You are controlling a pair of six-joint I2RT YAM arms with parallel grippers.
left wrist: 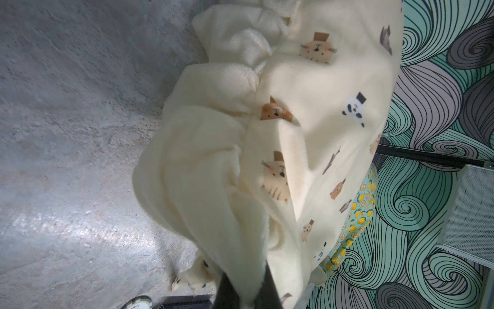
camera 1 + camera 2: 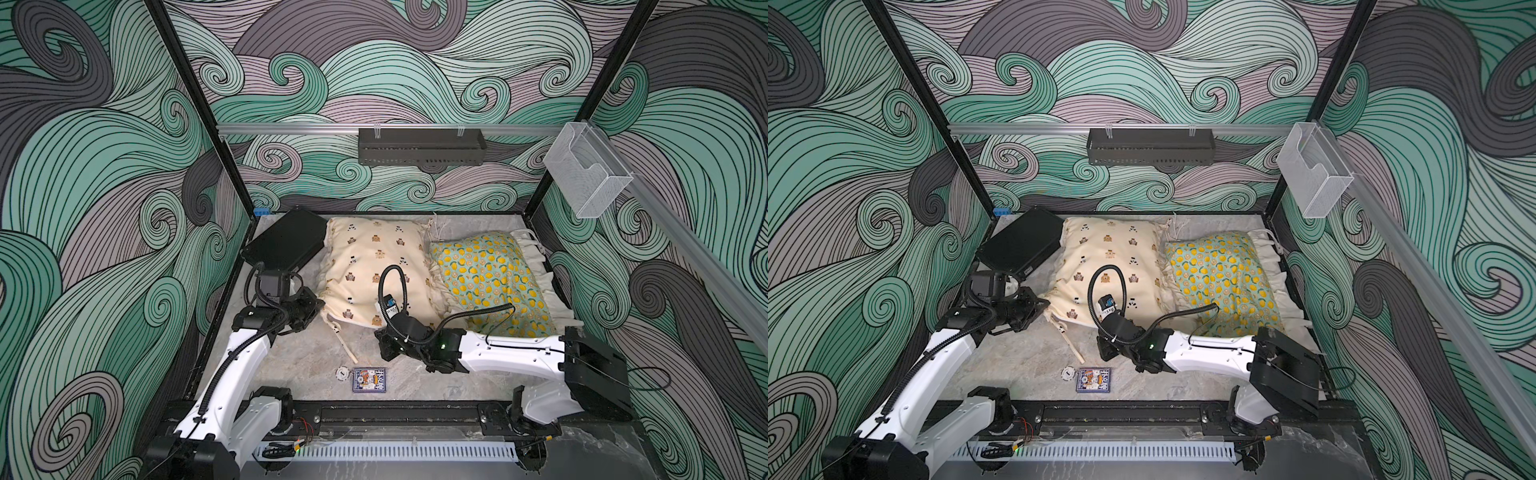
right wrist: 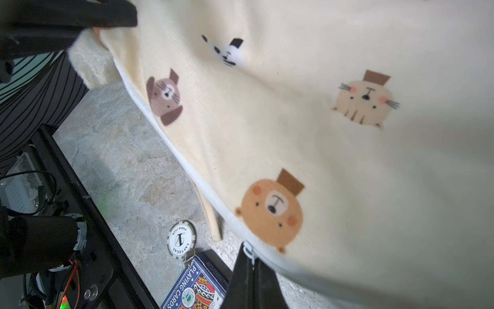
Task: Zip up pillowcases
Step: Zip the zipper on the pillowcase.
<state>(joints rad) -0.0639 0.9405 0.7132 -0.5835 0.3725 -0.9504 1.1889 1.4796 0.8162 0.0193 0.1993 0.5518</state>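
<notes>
Swirling green-and-grey wave wallpaper (image 2: 104,166) rings a mottled grey stone-look bench (image 2: 291,361). On it lies the large cream stuffed pillowcase (image 2: 374,266) printed with small animal faces. The smaller mint-green lemon-print pillowcase (image 2: 490,278) touches its right side; a flat black rectangular case (image 2: 286,243) lies beside its far left corner. The left hand (image 1: 247,297) pinches its near left ruffled corner. The right hand (image 3: 252,263) clamps the small white zipper pull (image 3: 248,251) on its near edge. A round white poker chip (image 2: 341,371) and blue playing-card box (image 2: 369,380) sit just in front.
</notes>
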